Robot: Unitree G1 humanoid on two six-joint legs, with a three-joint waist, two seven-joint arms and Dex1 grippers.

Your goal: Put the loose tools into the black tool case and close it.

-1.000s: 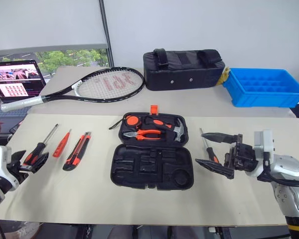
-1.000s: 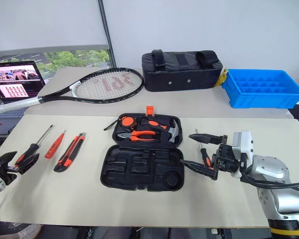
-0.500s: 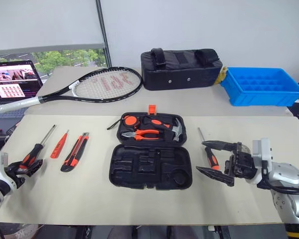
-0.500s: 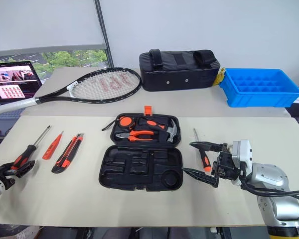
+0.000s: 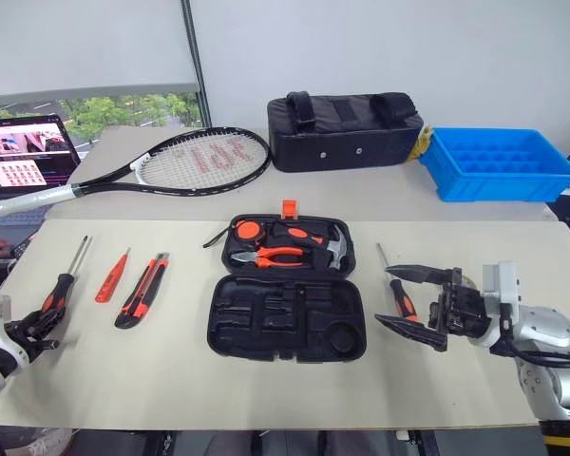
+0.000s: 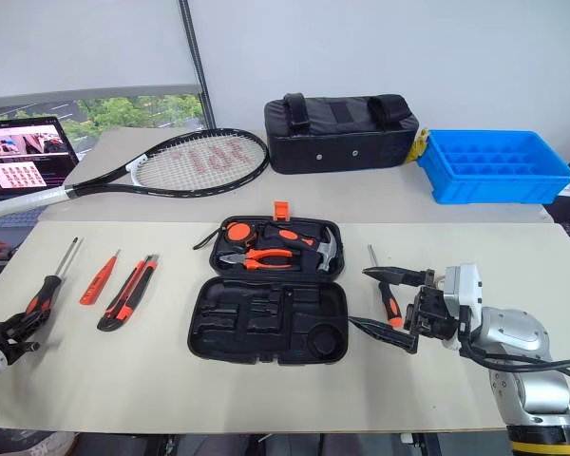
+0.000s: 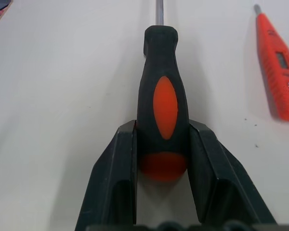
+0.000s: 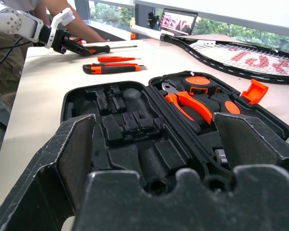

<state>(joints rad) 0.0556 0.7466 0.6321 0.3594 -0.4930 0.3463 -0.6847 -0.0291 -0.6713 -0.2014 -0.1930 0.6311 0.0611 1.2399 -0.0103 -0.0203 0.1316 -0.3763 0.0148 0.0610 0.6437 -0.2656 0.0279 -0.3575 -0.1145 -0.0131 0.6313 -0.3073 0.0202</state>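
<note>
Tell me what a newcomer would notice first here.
The open black tool case lies mid-table, pliers and hammer already seated in its far half. At the table's left edge, the left pincer grips the handle end of an orange-and-black screwdriver. The right pincer gapes well above another screwdriver.

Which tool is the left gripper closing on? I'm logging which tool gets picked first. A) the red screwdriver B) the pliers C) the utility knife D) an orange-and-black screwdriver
D: in the left wrist view the left gripper has its fingers against both sides of the orange-and-black screwdriver handle, which lies on the table.
</note>
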